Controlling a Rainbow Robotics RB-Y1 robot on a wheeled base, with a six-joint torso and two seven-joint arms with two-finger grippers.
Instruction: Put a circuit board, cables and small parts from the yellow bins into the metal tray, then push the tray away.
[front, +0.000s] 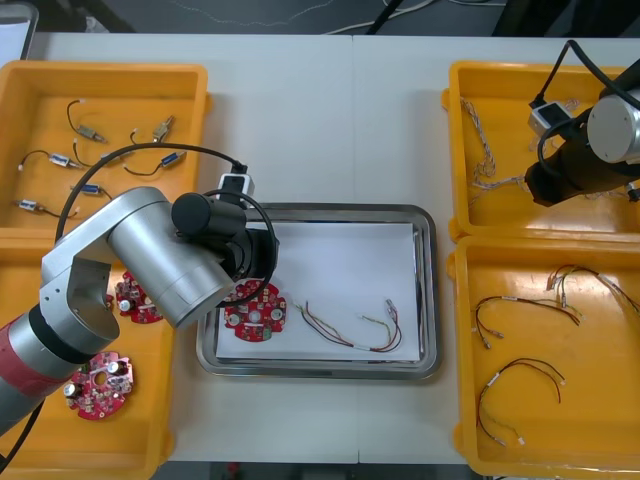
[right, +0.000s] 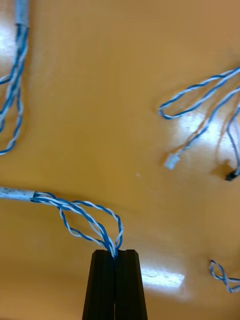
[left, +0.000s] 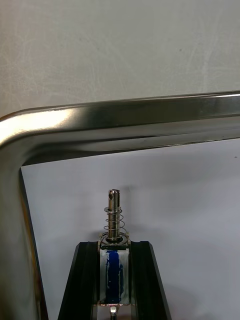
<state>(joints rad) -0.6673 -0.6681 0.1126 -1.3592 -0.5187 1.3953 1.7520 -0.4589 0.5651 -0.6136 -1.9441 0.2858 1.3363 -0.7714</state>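
Note:
My left gripper (left: 114, 246) is shut on a small metal part (left: 114, 210) with a blue body and a spring pin that sticks out past the fingertips. It hangs over the white inside of the metal tray (left: 125, 112), near a corner of the rim. In the front view the left arm (front: 150, 260) covers the tray's (front: 425, 300) left side. A red circuit board (front: 255, 312) and a red and yellow cable (front: 355, 325) lie in the tray. My right gripper (right: 116, 254) is shut on a loop of a twisted blue and white cable (right: 85, 220) in the far right bin (front: 465, 120).
The far left bin (front: 190, 90) holds several small metal parts (front: 85, 130) on black leads. Circuit boards (front: 100, 385) lie in the near left bin. The near right bin (front: 460, 350) holds thin cables (front: 520, 375). More blue and white cables (right: 200, 100) lie around the right fingers.

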